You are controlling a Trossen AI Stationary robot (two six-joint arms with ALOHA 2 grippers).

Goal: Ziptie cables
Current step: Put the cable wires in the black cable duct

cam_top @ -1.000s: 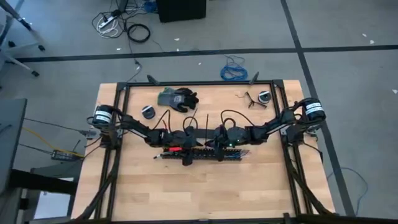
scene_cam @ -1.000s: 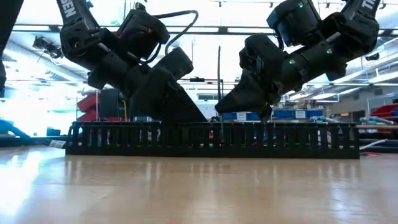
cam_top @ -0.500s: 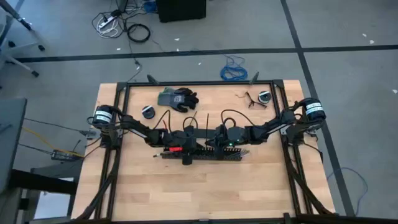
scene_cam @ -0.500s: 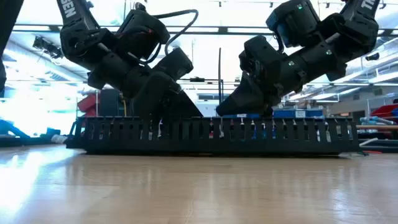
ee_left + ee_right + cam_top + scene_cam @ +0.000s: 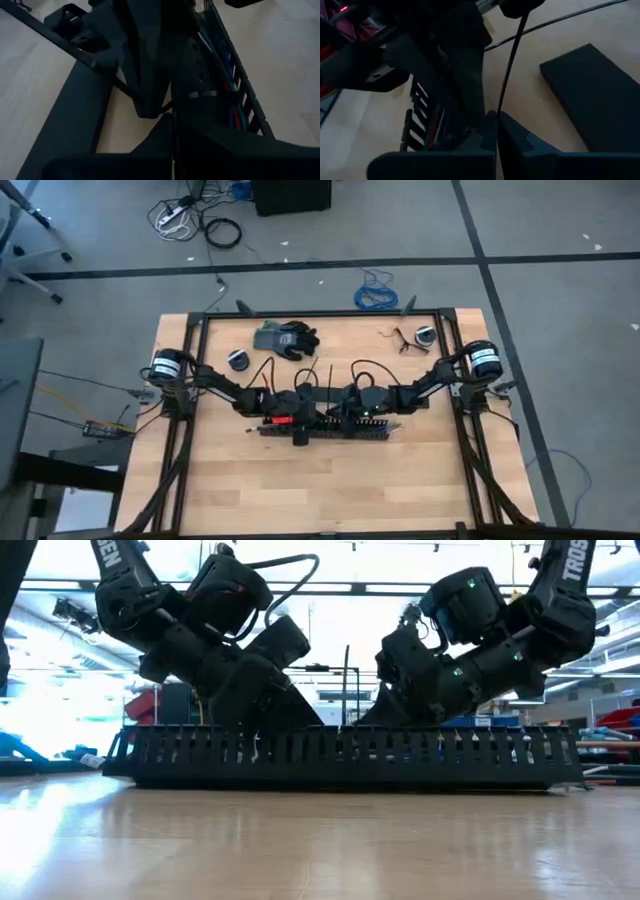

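Here the left gripper (image 5: 297, 423) dips into the slotted black duct (image 5: 350, 755) at mid-table; whether its fingers grip anything cannot be told. The cables (image 5: 227, 85) run inside that duct. The right gripper (image 5: 345, 416) presses beside, its fingers' spread unclear.

Cables (image 5: 227, 75): thin floppy wires, white, blue, red and teal visible, bundled side by side, lying lengthwise inside the black slotted duct (image 5: 350, 755) at mid tabletop. In the right wrist view red and blue strands (image 5: 439, 125) show behind the duct's slotted wall. From above they are mostly hidden.
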